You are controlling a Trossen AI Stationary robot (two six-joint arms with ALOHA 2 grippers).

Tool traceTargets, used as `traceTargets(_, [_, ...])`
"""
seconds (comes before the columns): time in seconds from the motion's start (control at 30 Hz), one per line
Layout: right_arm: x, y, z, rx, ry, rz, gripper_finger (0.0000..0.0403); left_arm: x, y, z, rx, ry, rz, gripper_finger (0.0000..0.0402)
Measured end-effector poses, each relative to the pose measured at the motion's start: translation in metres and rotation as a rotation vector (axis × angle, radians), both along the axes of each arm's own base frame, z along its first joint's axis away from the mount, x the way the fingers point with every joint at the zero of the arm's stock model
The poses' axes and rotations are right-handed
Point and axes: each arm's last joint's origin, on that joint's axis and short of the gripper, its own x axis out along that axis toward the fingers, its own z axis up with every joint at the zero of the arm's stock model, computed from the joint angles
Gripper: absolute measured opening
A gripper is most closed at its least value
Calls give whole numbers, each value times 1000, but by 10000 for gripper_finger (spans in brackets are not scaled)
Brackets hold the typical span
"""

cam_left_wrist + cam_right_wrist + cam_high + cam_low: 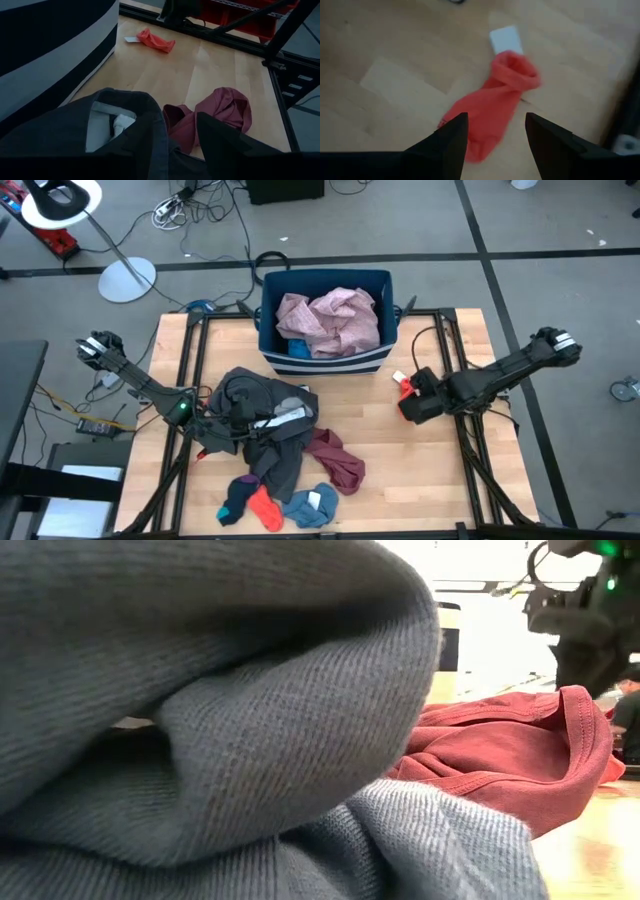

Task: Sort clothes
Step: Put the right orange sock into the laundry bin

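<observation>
A heap of dark grey clothes point(262, 420) lies on the table left of centre. A maroon garment point(337, 460) lies on the table by its right side, and black, orange-red and grey-teal socks point(275, 505) lie at the near edge. My left gripper point(248, 417) is above the heap, open, with a dark grey garment point(75, 132) beneath it and the maroon garment point(220, 107) ahead. My right gripper point(495, 137) is open just above an orange-red sock point(495, 102), which lies flat right of the bin point(403, 386). Its fingers stand on either side of the sock's near end. My left gripper has the dark grey garment's collar part, the one with the white label point(117, 125), lying beneath it. Both fingers are bare. Nothing is pinched between them. The garment rests on the heap.
A blue bin with white stripes point(325, 358) stands at the far centre and holds a pale pink garment point(330, 320). A white tag point(506, 39) lies by the orange-red sock. Bare wood shows at the table's right and far left. Grey-teal cloth point(200, 720) fills most of the low view.
</observation>
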Motion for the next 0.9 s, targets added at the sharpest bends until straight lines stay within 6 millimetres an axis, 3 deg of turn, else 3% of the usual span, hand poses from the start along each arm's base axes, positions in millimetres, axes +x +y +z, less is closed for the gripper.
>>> traceTargets(0.23, [9, 4, -44, 60, -44, -1, 198, 0, 0, 0, -3, -4, 1, 157])
traceTargets(0.47, [11, 7, -72, 88, 57, -1, 182, 0, 0, 0, -4, -5, 1, 157])
traceTargets(0.6, [15, 9, -80, 78, 90, 6, 138, 0, 0, 0, -4, -5, 1, 157])
traceTargets(0.77, [19, 10, -82, 76, 88, 54, 29, 0, 0, 0, -3, -4, 1, 157])
traceTargets(0.9, [21, 11, -76, 92, 73, 71, 16, 0, 0, 0, -2, -4, 1, 157])
